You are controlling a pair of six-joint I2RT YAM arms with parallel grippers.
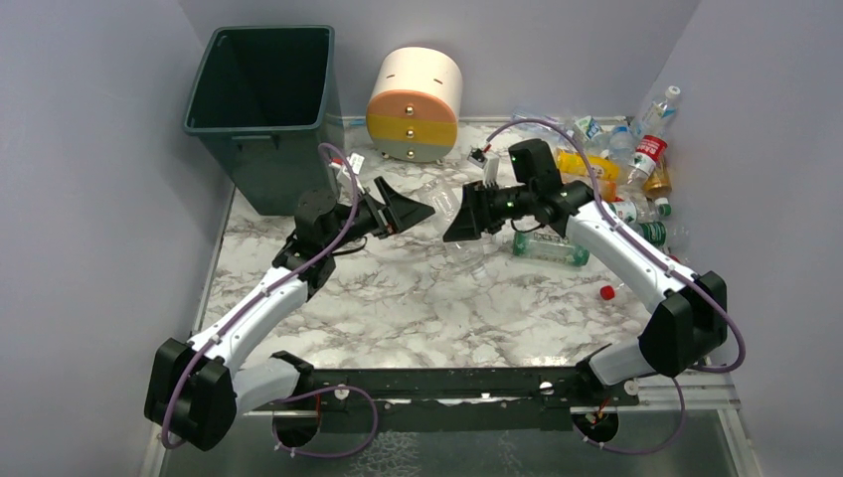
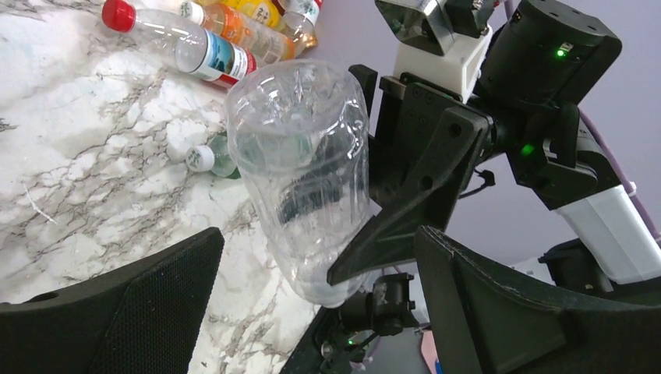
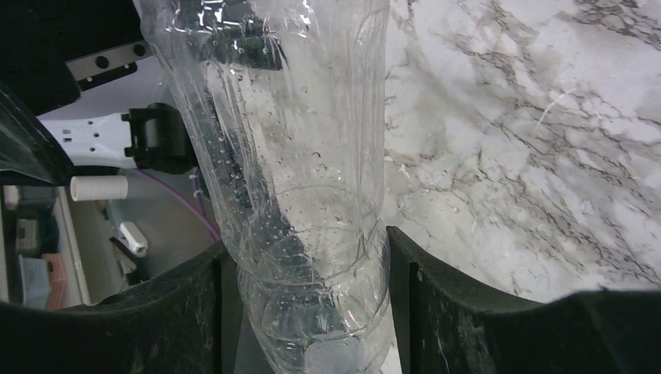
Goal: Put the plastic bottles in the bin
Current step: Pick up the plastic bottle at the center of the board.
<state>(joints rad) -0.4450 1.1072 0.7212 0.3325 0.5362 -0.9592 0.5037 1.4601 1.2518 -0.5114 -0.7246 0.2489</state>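
Currently right end effector [image 3: 308, 312] pinches a clear bottle [image 2: 300, 171], aloft over the mid-tabletop [image 1: 427, 298]. Left end effector [image 1: 406, 209] is spread wide, facing its free end. Likely a handover: the bin [image 1: 204, 127] stands far left, the other bottles [image 1: 616, 169] far right.

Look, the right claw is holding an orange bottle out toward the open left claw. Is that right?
Not quite. The bottle in the right claw is clear, not orange; the right wrist view shows its see-through wall pinched there. It does point toward the open left claw.
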